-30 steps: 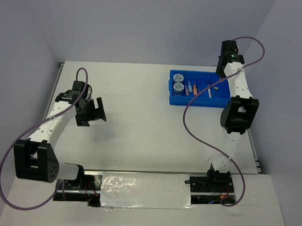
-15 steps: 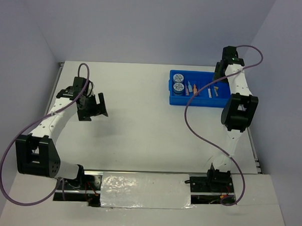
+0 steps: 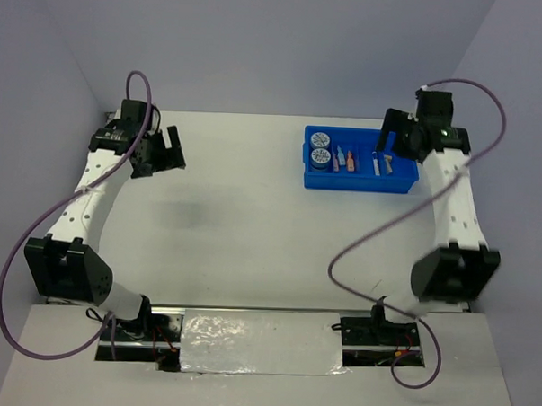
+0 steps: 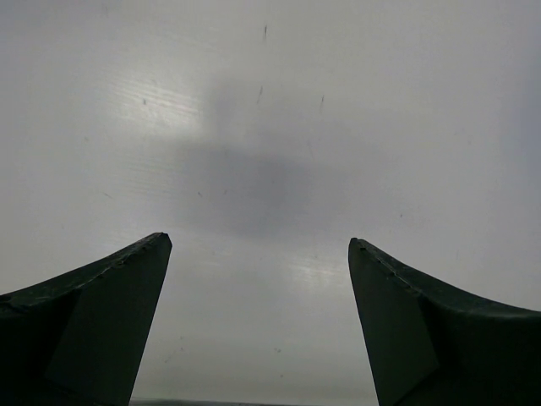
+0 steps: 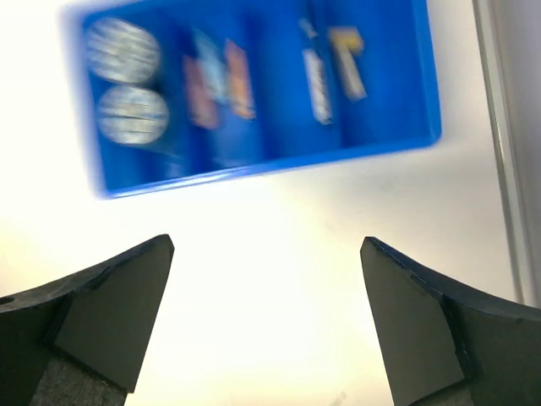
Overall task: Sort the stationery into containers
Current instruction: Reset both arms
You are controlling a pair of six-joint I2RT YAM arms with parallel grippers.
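Observation:
The blue tray stands at the back right of the table and fills the top of the right wrist view as the blurred tray. Two round patterned rolls lie in its left compartment, also seen as rolls. Orange and pink bars, a blue-white marker and a beige bar lie in the other compartments. My right gripper hovers over the tray's right end, open and empty. My left gripper is open over bare table at the back left.
The white table ends at a metal rail just right of the tray. Grey walls close in the back and sides. Purple cables loop off both arms.
The right gripper has opened and its arm has swung out to the right of the tray. The left arm has moved away toward the back left corner, still open.

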